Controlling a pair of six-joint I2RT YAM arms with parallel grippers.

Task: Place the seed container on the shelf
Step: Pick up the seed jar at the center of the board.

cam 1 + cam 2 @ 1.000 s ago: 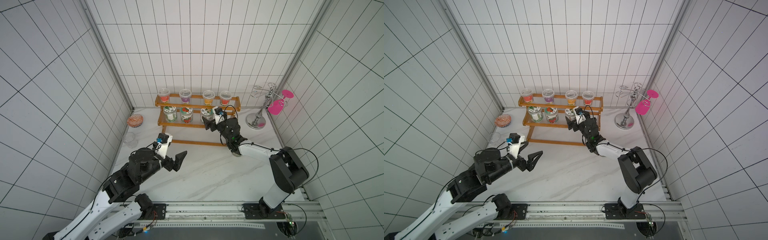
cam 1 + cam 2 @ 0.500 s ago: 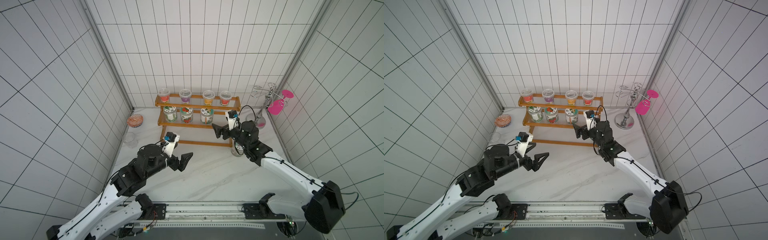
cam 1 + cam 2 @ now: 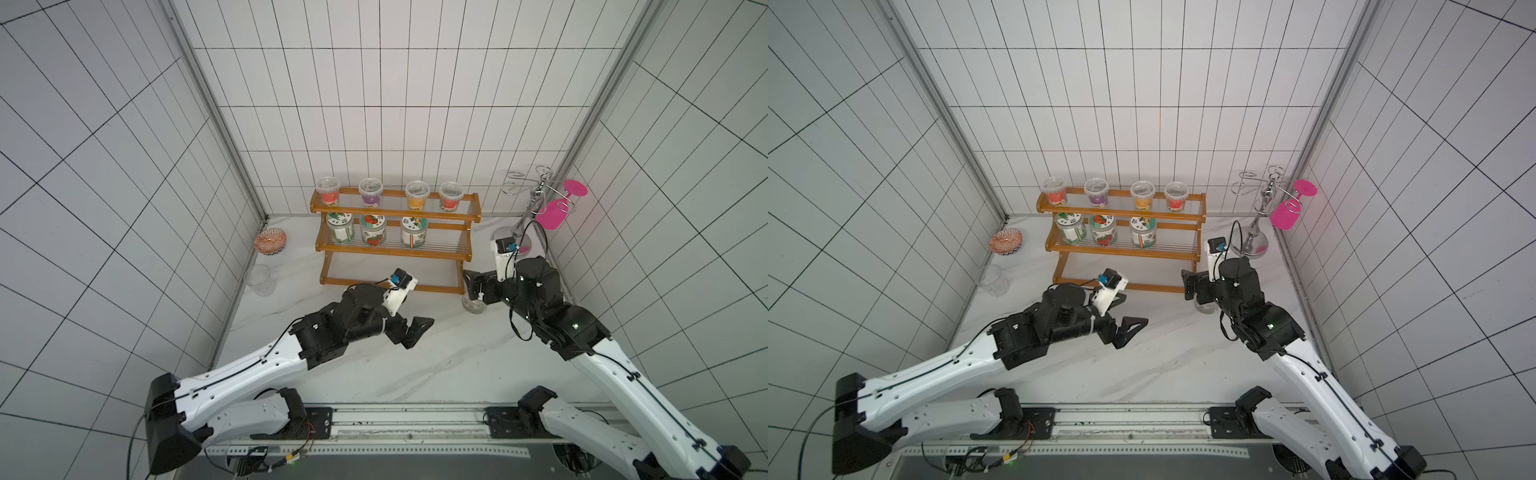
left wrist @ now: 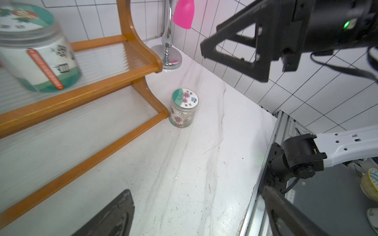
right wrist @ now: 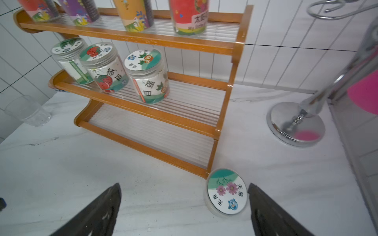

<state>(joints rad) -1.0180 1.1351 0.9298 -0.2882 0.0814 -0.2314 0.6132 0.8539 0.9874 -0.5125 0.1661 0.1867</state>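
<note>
The seed container [image 5: 226,192], a clear jar with a pink-flower lid, stands on the table against the shelf's front right foot; it also shows in the left wrist view [image 4: 184,108] and in a top view [image 3: 473,306]. The shelf [image 3: 395,245] [image 5: 163,114] is an orange-brown stepped rack at the back. My right gripper [image 3: 471,286] [image 5: 184,187] hovers open well above the jar. Open and holding nothing, my left gripper [image 3: 1128,312] [image 4: 196,194] hangs over mid-table in front of the shelf.
Three labelled jars [image 5: 147,75] fill the shelf's middle tier and several coloured cups [image 3: 370,193] the top tier. A chrome stand [image 3: 536,195] with a pink glass [image 3: 552,216] is at the back right. A patterned bowl [image 3: 270,242] and clear cup [image 3: 259,280] sit left.
My right gripper has drawn back from the shelf's middle tier, moving right and toward the front to above the flower-lid jar. My left arm has reached further right. Both stayed open.
</note>
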